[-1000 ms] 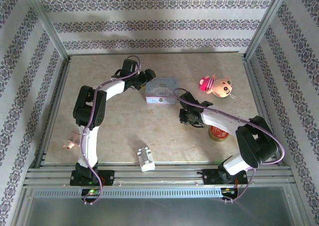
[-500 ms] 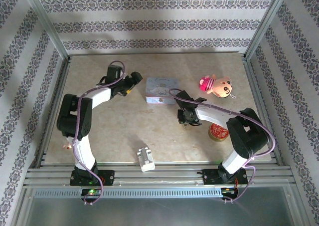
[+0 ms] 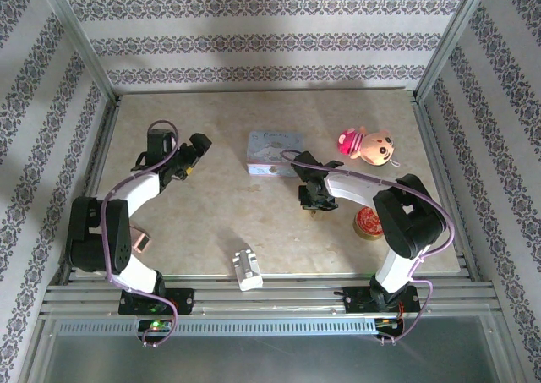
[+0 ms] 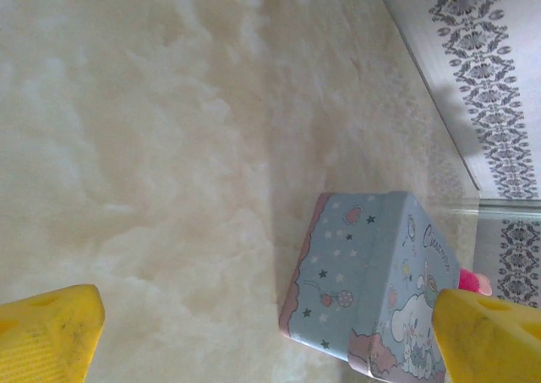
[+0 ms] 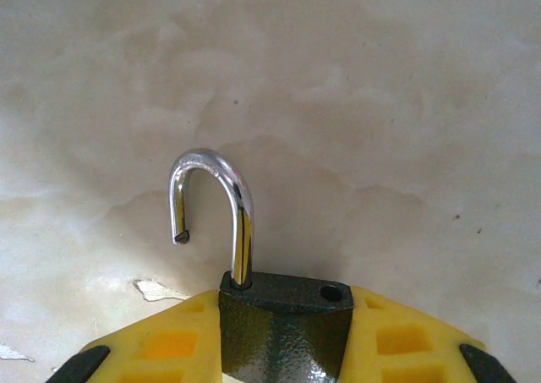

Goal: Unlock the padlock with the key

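Observation:
The padlock (image 5: 284, 324), a small dark-bodied lock, sits upright between the yellow pads (image 5: 161, 342) of my right gripper (image 5: 283, 336), which is shut on its body. Its chrome shackle (image 5: 221, 199) stands swung out, its free end clear of the hole in the body. In the top view the right gripper (image 3: 311, 195) hovers low over the table's middle, just in front of the pale blue tin (image 3: 272, 152). My left gripper (image 3: 191, 150) stands open and empty to the left of the tin, well apart from it. Its yellow fingertips (image 4: 46, 332) frame the tin (image 4: 372, 281). The key is hidden.
A pink plush toy (image 3: 366, 144) lies at the back right. A red-lidded can (image 3: 369, 222) stands beside the right arm. A whitish ridged block (image 3: 246, 268) rests near the front edge, and a small pink object (image 3: 139, 243) lies by the left arm's base. Metal rails border the table.
My left arm has drawn back leftwards from the tin and its jaws have spread wider. The right gripper has kept its hold on the padlock and barely moved.

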You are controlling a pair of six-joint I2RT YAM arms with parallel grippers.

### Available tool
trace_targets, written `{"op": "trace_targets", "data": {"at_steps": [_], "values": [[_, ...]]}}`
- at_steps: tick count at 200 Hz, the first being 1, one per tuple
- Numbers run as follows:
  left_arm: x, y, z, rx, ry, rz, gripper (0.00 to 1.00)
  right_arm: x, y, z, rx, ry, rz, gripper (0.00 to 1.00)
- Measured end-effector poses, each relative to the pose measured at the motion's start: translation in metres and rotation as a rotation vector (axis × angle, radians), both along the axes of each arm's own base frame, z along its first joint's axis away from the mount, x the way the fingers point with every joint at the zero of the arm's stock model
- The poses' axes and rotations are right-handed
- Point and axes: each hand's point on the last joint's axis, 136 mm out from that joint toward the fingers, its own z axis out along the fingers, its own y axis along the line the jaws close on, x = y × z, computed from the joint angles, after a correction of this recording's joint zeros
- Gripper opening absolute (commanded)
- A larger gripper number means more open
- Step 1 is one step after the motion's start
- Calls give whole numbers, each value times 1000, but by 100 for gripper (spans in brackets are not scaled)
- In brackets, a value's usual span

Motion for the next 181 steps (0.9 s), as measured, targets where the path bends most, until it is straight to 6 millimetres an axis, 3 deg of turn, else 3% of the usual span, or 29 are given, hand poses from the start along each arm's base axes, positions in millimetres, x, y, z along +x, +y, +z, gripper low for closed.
{"op": "trace_targets", "data": {"at_steps": [37, 78, 152, 181], "values": [[-7, 14, 6, 7, -16, 39, 99, -6, 3, 0, -3, 16, 15, 31], [-9, 21, 12, 11, -27, 57, 99, -10, 20, 6, 4, 14, 63, 43], [-11, 26, 10, 11, -16, 70, 99, -11, 40, 4, 10, 23, 107, 53], [-15, 33, 18, 17, -26, 85, 99, -14, 48, 8, 8, 19, 128, 57]]}}
